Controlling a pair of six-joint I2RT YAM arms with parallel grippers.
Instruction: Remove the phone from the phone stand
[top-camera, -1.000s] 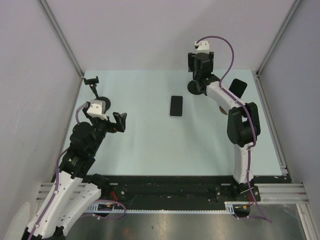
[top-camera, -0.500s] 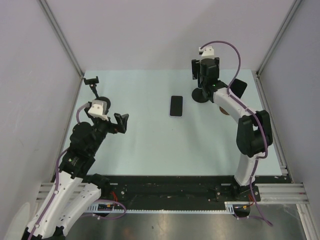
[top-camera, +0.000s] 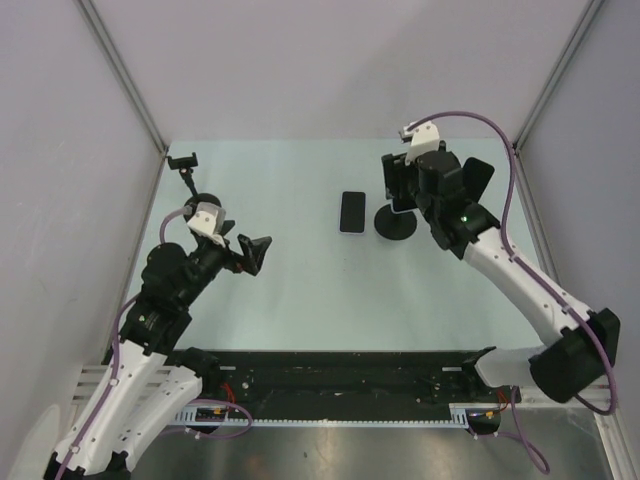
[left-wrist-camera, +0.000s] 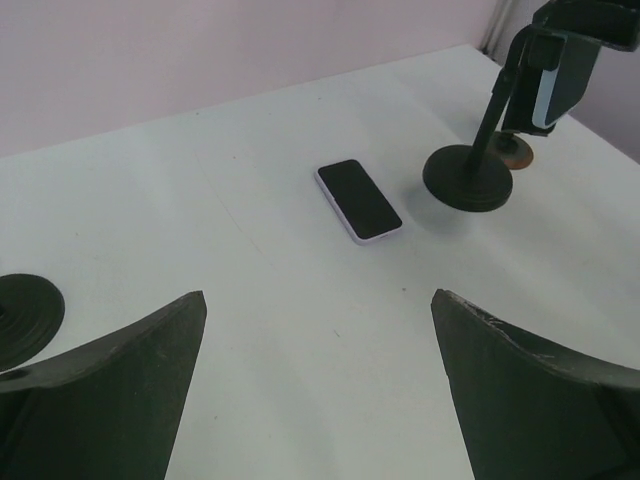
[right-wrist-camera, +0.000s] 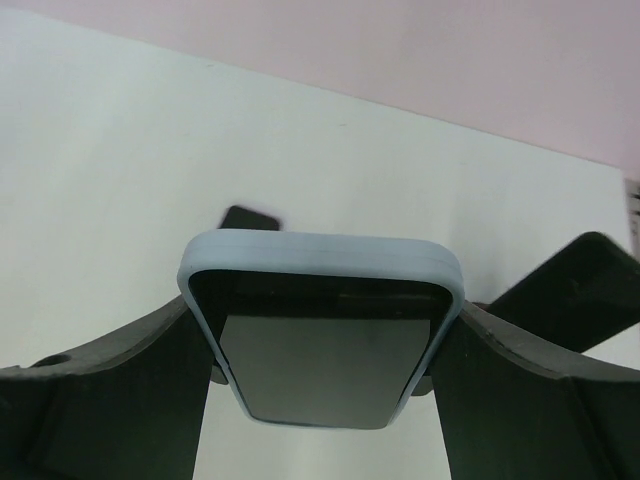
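Right claw (top-camera: 400, 185) closes on the phone (right-wrist-camera: 322, 335): its fingers (right-wrist-camera: 110, 400) press the two long edges of the pale blue case, a hold that suits lifting the phone straight out of its cradle. In the left wrist view the phone sits at the top of the stand (left-wrist-camera: 467, 178), whose post rises from a round base held up off the surface (left-wrist-camera: 200, 200); removal thus appears not yet done. The cradle has not yet let go. Left claw (left-wrist-camera: 318, 305) hangs spread wide and empty, well apart from the stand, probably idle while the right arm works. A flat phone (left-wrist-camera: 360, 200) lies face up beside the base. A spare stand (top-camera: 190, 175) stands at the far left.
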